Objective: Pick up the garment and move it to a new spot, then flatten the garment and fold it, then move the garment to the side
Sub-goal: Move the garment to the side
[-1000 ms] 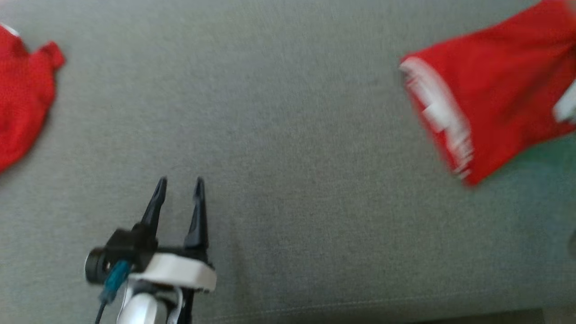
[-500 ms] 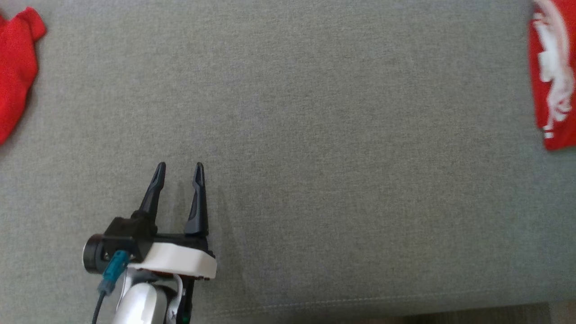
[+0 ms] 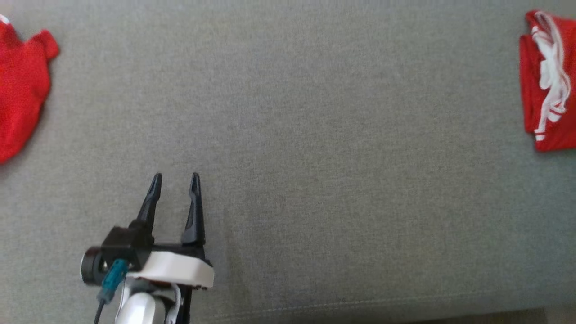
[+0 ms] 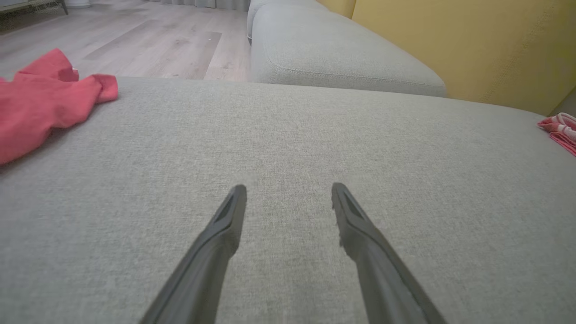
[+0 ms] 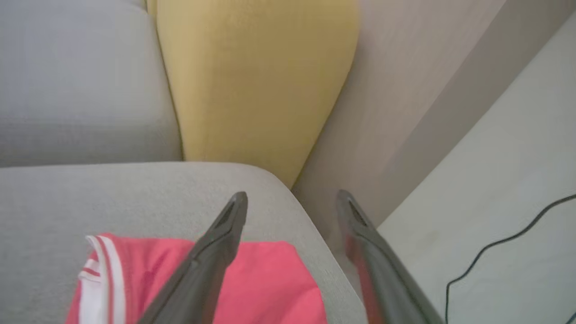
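Note:
A red garment with white stripes (image 3: 549, 90) lies folded at the far right of the grey sofa seat (image 3: 337, 157). The right wrist view shows it (image 5: 270, 283) near the seat's corner. My right gripper (image 5: 292, 200) hangs open above that corner, its left finger over the cloth and its right finger over the floor beyond the edge. My left gripper (image 3: 174, 182) stands open over bare seat at the lower left, holding nothing. From the left wrist, the striped garment (image 4: 560, 128) is far off to the right.
A second red garment (image 3: 20, 99) lies crumpled at the seat's left edge, also in the left wrist view (image 4: 40, 103). A yellow cushion (image 5: 252, 76) and another grey seat (image 4: 333, 54) stand behind. A black cable (image 5: 495, 252) runs along the floor.
The striped garment, blurred and further in at the right a second ago, now lies still and folded at the far right edge. The head view has shifted slightly. My left gripper stays open.

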